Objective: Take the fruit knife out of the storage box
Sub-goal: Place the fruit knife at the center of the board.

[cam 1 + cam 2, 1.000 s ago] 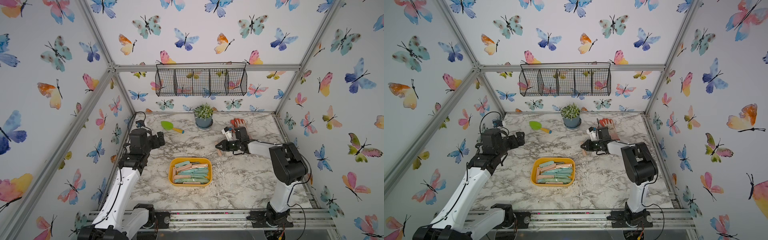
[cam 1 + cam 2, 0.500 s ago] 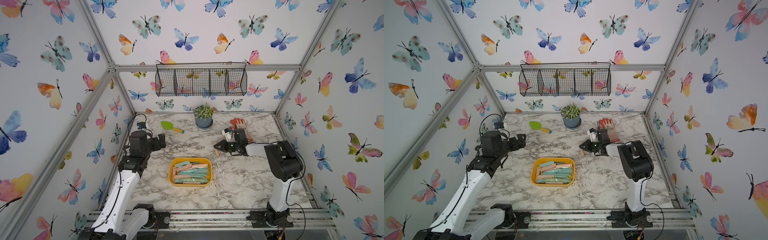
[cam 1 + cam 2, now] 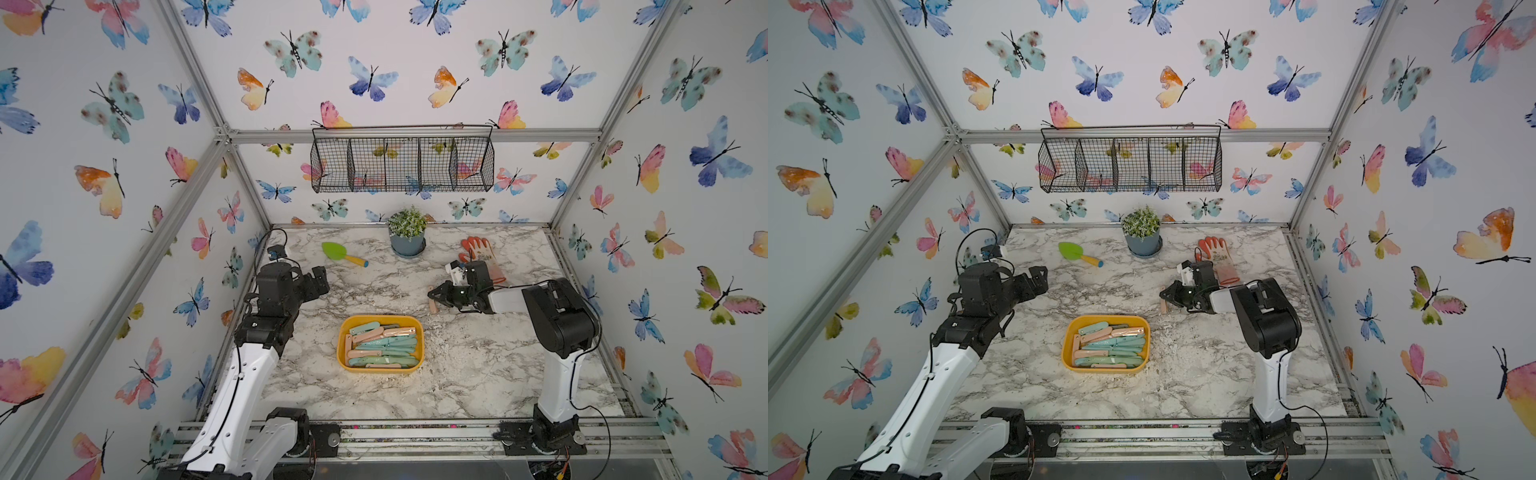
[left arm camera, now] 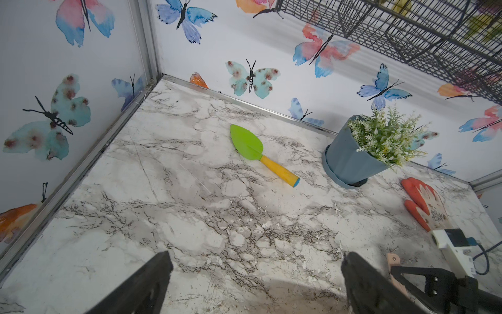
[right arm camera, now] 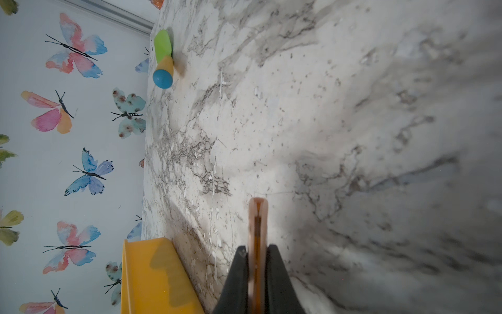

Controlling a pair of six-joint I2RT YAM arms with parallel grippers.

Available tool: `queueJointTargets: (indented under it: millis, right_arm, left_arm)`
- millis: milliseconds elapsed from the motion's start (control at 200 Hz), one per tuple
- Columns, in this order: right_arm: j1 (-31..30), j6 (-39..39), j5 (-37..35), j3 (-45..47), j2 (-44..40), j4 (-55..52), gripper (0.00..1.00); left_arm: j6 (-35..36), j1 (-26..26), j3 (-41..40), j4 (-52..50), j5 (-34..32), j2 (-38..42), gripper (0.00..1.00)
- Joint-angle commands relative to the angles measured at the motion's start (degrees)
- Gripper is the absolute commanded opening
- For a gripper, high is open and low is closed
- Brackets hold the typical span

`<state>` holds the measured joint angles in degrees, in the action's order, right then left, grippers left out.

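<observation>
Already clear of the storage box [image 3: 380, 319], 1 peach folded fruit knife [image 5: 257, 217] is clamped edge-on between the 2 narrow-set fingers of the right gripper [image 3: 435, 296]. It is held low over the marble table [image 3: 478, 365], just past the back right corner of the box. Many teal and peach folded knives lie packed in the box. The left gripper [image 4: 256, 262] is spread wide and empty at the left, above bare marble. The set-down step is judged to be in hand. Next, the knife is to be lowered onto clear marble and released.

marble table [image 3: 478, 374]: storage box [image 3: 341, 345], trowel [image 3: 343, 253], plant pot [image 3: 407, 246], glove [image 3: 484, 252]
</observation>
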<state>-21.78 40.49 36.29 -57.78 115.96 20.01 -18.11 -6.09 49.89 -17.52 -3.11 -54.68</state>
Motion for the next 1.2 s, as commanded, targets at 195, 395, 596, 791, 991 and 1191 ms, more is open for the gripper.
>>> queueJointTargets:
  millis: [195, 395, 596, 791, 991, 1191]
  right_arm:
    - [-0.19, 0.83, -2.37, -0.41, 1.5, 0.75, 0.06]
    - [-0.11, 1.67, -2.19, -2.27, 3.37, 1.19, 0.06]
    - [-0.12, 1.81, -2.1, -2.96, 4.22, 0.91, 0.07]
    - [-0.19, 1.87, -2.03, -2.62, 3.98, 0.7, 0.09]
    - [-0.79, 2.13, -2.02, -3.05, 3.96, 0.6, 0.11]
    - [-2.54, 3.09, -2.19, -4.55, 5.03, 1.03, 0.11]
  left_arm:
    - [1.06, -0.15, -0.45, -1.07, -1.01, 0.46, 0.98]
    - [0.97, -0.15, -0.41, -1.15, -0.7, 0.61, 0.98]
    - [1.06, -0.16, -0.41, -1.28, -0.88, 0.62, 0.98]
    - [0.88, -0.18, -0.4, -1.31, -0.81, 0.58, 0.99]
    - [0.71, -0.16, -0.41, -1.29, -0.3, 0.62, 0.98]
    - [0.62, -0.2, -0.41, -1.29, -0.18, 0.51, 0.98]
